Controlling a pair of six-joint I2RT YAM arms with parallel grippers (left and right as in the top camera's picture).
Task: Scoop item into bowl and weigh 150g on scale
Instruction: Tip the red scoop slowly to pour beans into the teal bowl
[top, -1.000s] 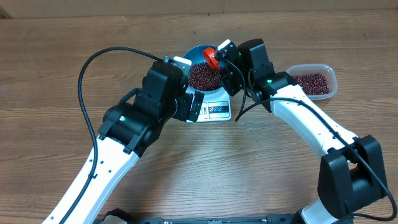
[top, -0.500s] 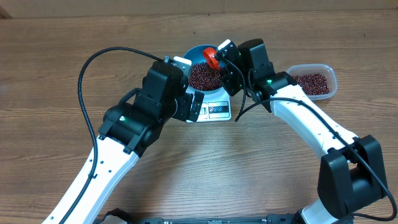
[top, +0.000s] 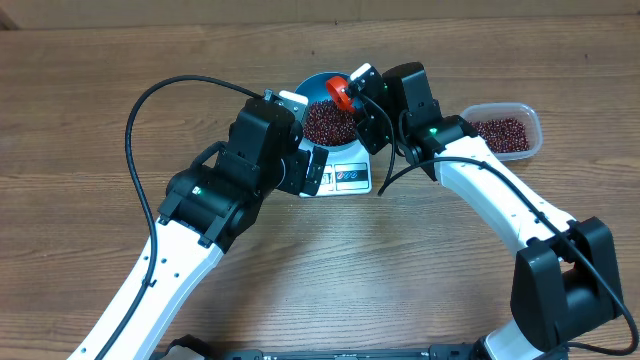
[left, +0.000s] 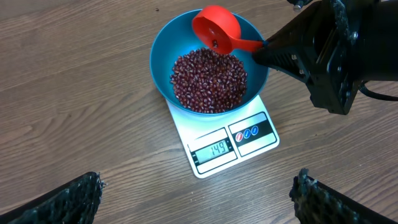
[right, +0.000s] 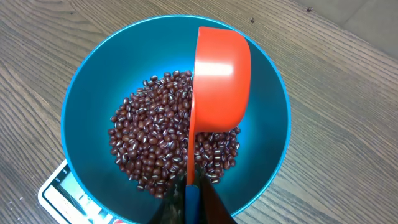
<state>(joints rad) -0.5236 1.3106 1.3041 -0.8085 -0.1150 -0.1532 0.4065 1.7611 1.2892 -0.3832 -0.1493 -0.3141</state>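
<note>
- Under both grippers, the wooden table is matte, grained brown board.
- Behind the right gripper, out beside its own forearm, sits a clear, thin-walled tub with rounded corners. It holds the spare stock.
- Directly below the right gripper's reach is the bowl: deep, round, glossy blue plastic, seated on the scale.
- The scale is a flat white slab, its button edge turned toward the left gripper.
- The left gripper hangs back above that edge, jaws spread wide and empty. The right arm is plainly the nearer one.
- The beans form a loose maroon heap of small, smooth oval grains in the bowl's bottom, under and just left of the right fingertips.
- The right gripper is clenched on the handle of a red-orange plastic scoop. Its long axis runs straight out from the fingers across the heap, and the cup is rolled onto its side above the bowl's far half.
- The display reads 149, so I judge only a few more grains are needed, tipped gently.
</note>
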